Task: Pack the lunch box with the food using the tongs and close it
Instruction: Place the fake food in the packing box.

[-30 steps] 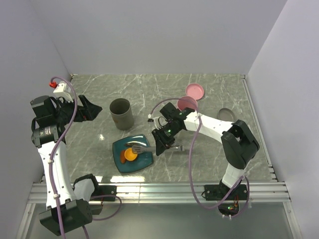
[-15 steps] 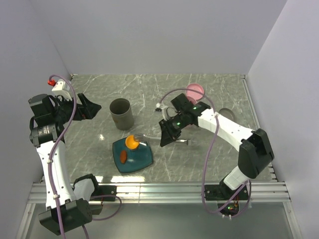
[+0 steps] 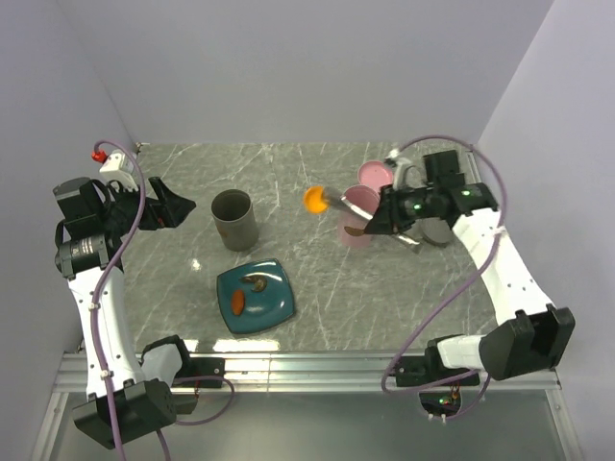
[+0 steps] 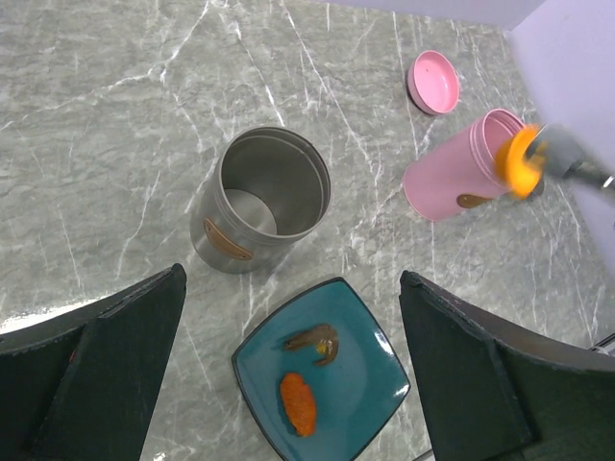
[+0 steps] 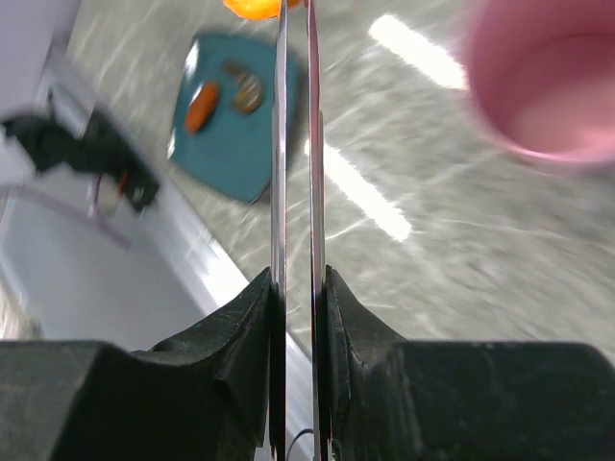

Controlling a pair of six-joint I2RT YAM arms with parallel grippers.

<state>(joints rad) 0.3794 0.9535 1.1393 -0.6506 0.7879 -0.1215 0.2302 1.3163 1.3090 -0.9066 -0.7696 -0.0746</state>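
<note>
My right gripper (image 3: 387, 215) (image 5: 298, 277) is shut on the slim silver tongs (image 3: 338, 201) (image 5: 293, 144), squeezing their two arms close together. The tong tips pinch the round orange food piece (image 3: 313, 199) (image 4: 520, 161) (image 5: 258, 7) in the air, just left of the pink lunch box (image 3: 357, 217) (image 4: 452, 175) (image 5: 543, 82), whose mouth is open. Its pink lid (image 3: 376, 175) (image 4: 433, 82) lies behind it. A thin brown piece (image 4: 317, 341) and an orange oblong piece (image 4: 298, 403) lie on the teal plate (image 3: 273, 305) (image 4: 375, 379). My left gripper (image 3: 178, 206) (image 4: 293, 279) hangs open and empty at the far left.
A grey metal cup (image 3: 233, 219) (image 4: 264, 197) stands upright behind the plate. A grey round lid (image 3: 437, 222) lies partly hidden under the right arm. Walls close the table on the left, back and right; a metal rail (image 3: 317, 363) runs along the near edge.
The right arm has lifted the tongs with the orange piece off the plate and swung them up and right to the pink lunch box. The left arm has stayed put.
</note>
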